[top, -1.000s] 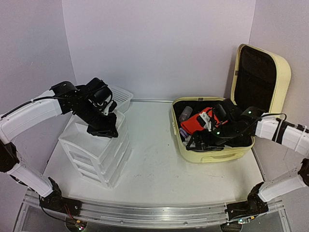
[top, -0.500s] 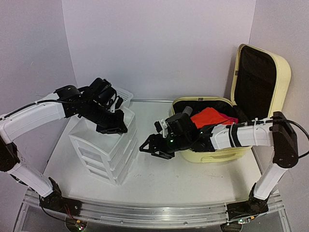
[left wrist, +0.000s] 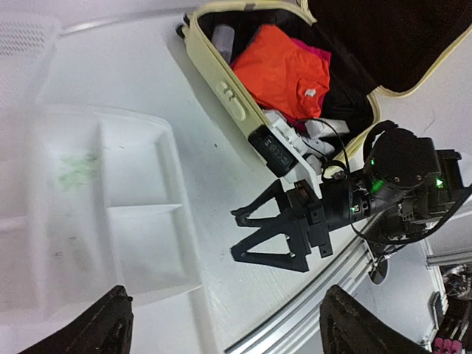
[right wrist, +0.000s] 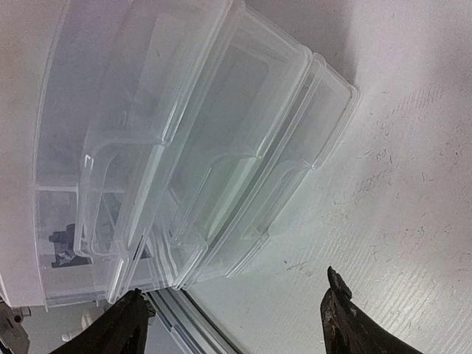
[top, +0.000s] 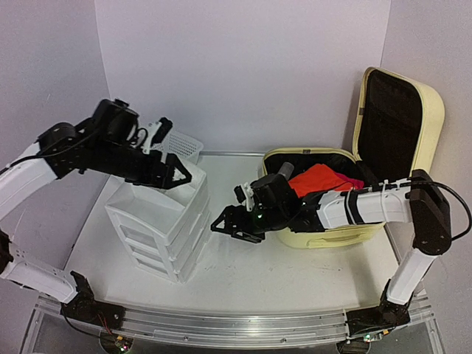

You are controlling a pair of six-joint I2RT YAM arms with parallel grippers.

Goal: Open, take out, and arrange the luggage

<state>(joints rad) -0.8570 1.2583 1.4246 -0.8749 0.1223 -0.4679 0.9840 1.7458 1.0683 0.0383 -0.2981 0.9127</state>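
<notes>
Just raised left hand [top: 177, 178] off drawers [top: 158, 228], spread wide, empty. Swung right hand [top: 227, 230], likewise wide and empty, out of luggage [top: 332, 236] toward drawers. Kept luggage open at bench's [top: 295, 273] right rear, clothes [top: 321, 179] inside: more to unpack.

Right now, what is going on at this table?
Two robot arms are unpacking the luggage, which stands open with an orange garment on top inside. The left end effector hovers open over the top tray of the white drawer organizer. The right end effector, open and empty, is low over the table between organizer and luggage.
</notes>
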